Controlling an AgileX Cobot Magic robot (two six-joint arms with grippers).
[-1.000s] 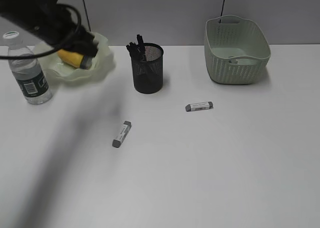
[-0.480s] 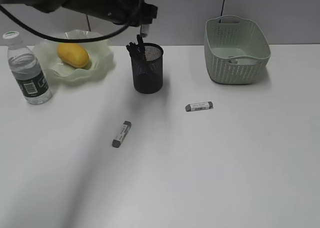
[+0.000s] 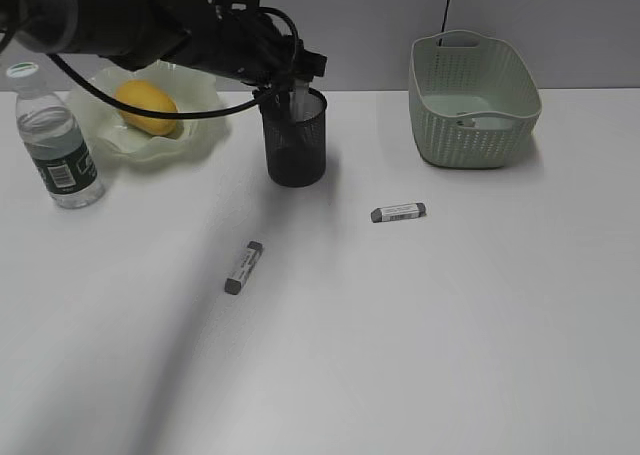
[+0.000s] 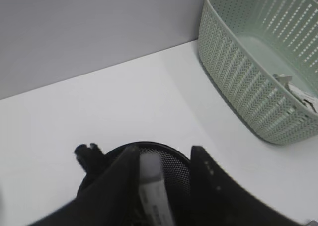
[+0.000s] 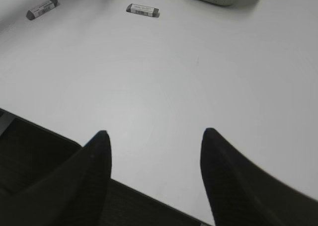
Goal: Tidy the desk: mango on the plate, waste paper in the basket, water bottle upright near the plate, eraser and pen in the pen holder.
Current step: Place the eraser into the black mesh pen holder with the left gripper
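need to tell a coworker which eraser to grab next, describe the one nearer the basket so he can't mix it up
Start at the pale green perforated basket at the back right of the white desk. In front of it and a little to the left lies a grey eraser with a white printed sleeve. Unlike the other eraser, it lies nearly crosswise and sits right of the black mesh pen holder.

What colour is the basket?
Pale green, with perforated sides: the basket shows best in the left wrist view.

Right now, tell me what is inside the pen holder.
The left gripper holds a white eraser over the pen holder; a dark pen sticks out. The mesh hides the bottom.
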